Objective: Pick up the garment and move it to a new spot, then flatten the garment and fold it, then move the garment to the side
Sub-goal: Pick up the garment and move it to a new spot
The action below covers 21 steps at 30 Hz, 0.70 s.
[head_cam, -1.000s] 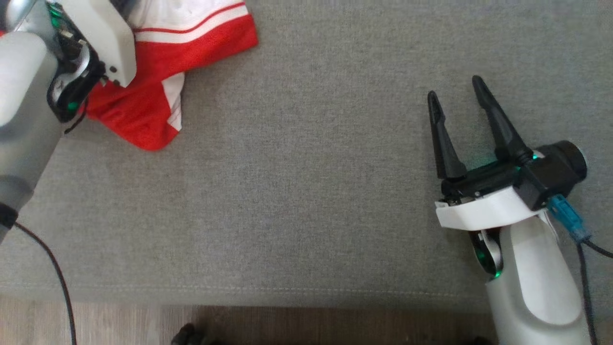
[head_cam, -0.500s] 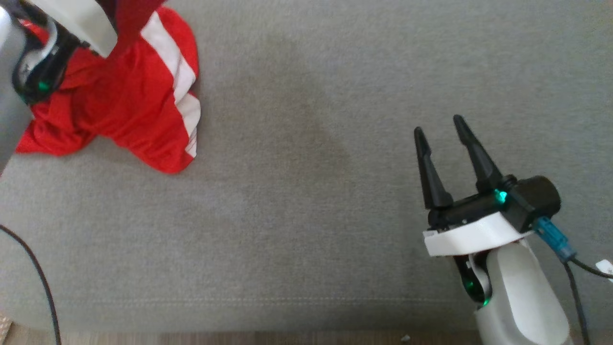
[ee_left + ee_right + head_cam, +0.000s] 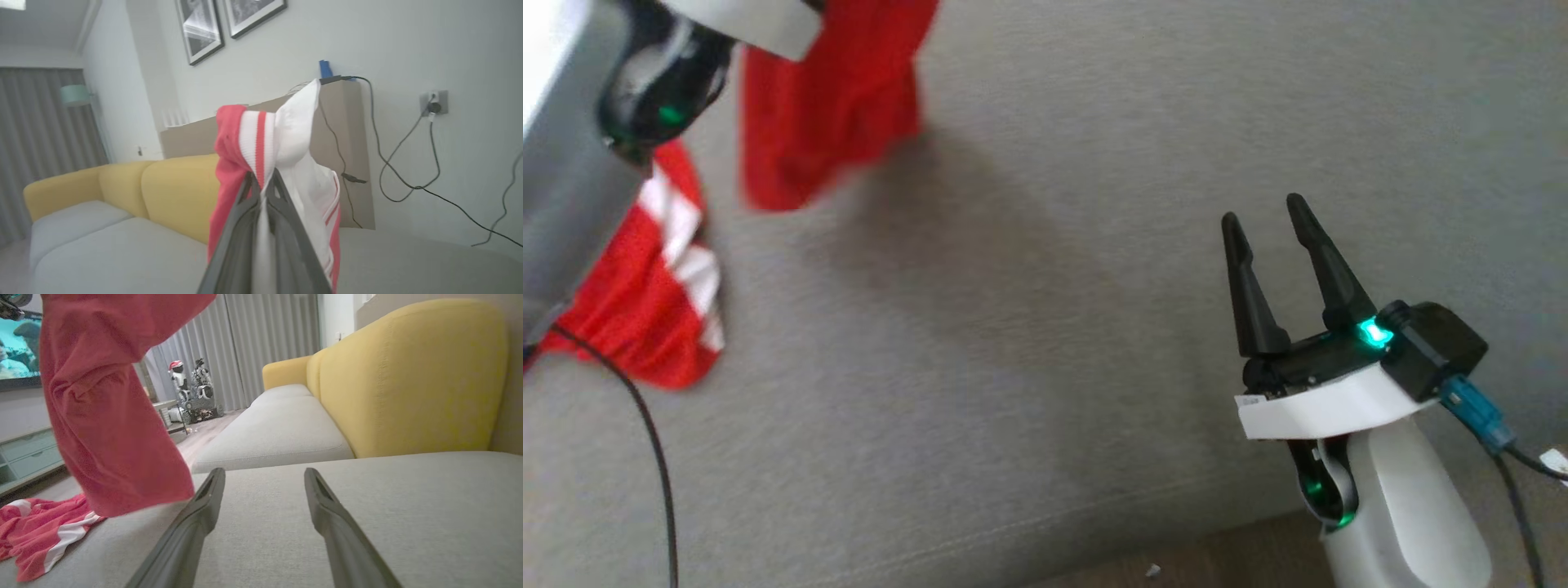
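Left claw (image 3: 261,179) clenched on the garment (image 3: 286,134) by its striped edge, held high so it drapes for transfer; tail clear of the sofa cushion (image 3: 1013,327). Right claw (image 3: 1262,208) released, parked aside.

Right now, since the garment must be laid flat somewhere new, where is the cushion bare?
Bare: the cushion between the hanging garment and the open right gripper, forward to its front seam. Crowded: the left edge, where the left gripper holds the garment and another red-and-white garment lies on the cushion.
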Motion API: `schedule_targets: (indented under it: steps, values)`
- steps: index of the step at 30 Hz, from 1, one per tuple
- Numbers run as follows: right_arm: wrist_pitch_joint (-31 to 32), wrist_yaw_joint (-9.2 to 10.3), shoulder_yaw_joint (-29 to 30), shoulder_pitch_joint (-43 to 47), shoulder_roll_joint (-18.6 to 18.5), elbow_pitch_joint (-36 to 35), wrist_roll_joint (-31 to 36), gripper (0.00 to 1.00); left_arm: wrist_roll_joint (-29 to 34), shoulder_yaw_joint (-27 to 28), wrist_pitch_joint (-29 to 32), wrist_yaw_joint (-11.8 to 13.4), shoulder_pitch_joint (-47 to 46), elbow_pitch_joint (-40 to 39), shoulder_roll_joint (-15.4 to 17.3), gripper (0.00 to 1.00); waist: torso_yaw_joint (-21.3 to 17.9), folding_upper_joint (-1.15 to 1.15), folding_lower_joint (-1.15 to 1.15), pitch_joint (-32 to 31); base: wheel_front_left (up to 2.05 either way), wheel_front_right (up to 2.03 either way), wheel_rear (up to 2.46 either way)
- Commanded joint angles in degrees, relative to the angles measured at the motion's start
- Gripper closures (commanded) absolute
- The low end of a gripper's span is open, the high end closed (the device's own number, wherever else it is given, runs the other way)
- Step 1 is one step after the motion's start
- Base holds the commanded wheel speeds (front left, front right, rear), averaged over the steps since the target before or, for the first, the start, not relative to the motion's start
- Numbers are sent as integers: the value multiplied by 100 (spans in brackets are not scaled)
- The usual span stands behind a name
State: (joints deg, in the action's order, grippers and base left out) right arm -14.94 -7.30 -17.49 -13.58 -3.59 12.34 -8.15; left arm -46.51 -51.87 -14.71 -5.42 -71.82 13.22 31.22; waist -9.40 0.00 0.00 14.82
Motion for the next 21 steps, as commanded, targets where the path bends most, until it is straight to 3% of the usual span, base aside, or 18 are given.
schedule_targets:
  steps: [1, 8, 12, 15, 17, 21]
  values:
    - [-6, -19, -143, -65, 70, -264, -126, 0, 78, 234, 9, 82, -484, -168, 42, 100, -584, 0, 0, -6, 0, 0, 0]
    - [-6, -19, -156, -85, 70, -583, -449, 0, 199, -108, 253, 96, -520, -159, -286, 100, -1178, 0, 0, 291, 0, 0, 0]
    - [-6, -19, -217, -62, 71, -756, -716, 0, 182, -315, 180, 179, 76, -42, -288, 100, -1355, 0, 0, 480, 0, 0, 0]
    - [-6, -19, -140, 15, 71, -845, -722, 0, 343, -316, 16, 441, 771, 135, -285, 100, -1285, 0, 0, 576, 0, 0, 0]
    - [-6, -19, -74, 85, 71, -801, -679, 0, 323, -132, -20, 555, 1354, 282, -457, 100, -1147, 0, 0, 613, 0, 0, 0]
    - [-6, -19, -142, 113, 71, -654, -537, 0, 900, 318, -26, 571, 2368, 675, -775, 100, -864, 0, 0, 601, 0, 0, 0]
